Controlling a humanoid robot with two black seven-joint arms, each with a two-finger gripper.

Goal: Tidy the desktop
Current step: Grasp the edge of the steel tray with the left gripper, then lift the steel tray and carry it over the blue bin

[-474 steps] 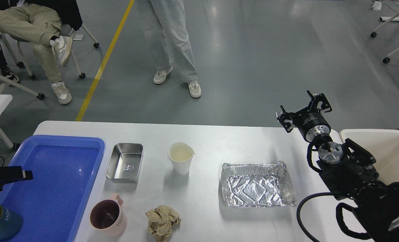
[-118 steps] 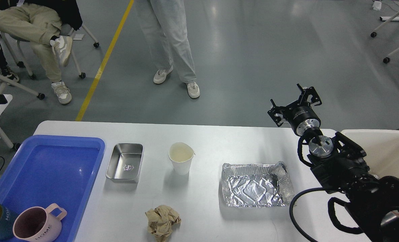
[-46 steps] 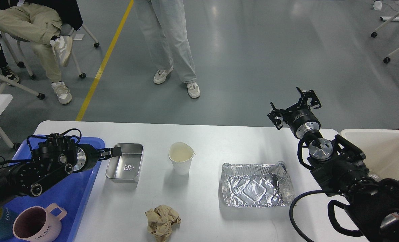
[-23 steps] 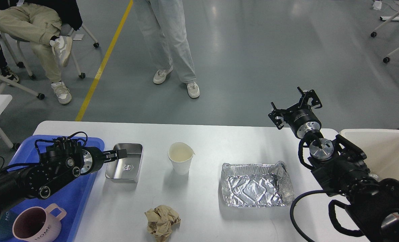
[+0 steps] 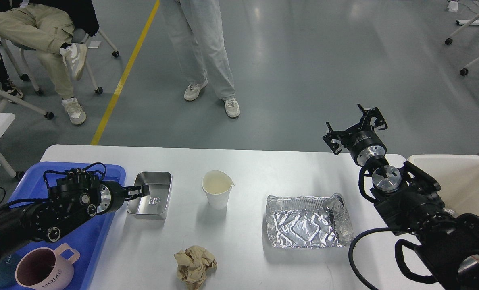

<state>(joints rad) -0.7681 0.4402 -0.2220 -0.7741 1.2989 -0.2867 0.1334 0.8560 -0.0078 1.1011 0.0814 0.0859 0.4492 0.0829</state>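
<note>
Steel tin point(image 5: 150, 194) beside blue tray point(image 5: 42, 177)

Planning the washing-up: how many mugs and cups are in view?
2 clearly: a pink mug in the blue tray, a white paper cup mid-desktop. The left arm may hide another.

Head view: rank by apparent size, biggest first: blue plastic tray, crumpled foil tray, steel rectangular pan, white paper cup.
1. blue plastic tray, partly hidden by the left arm
2. crumpled foil tray
3. steel rectangular pan
4. white paper cup
</note>
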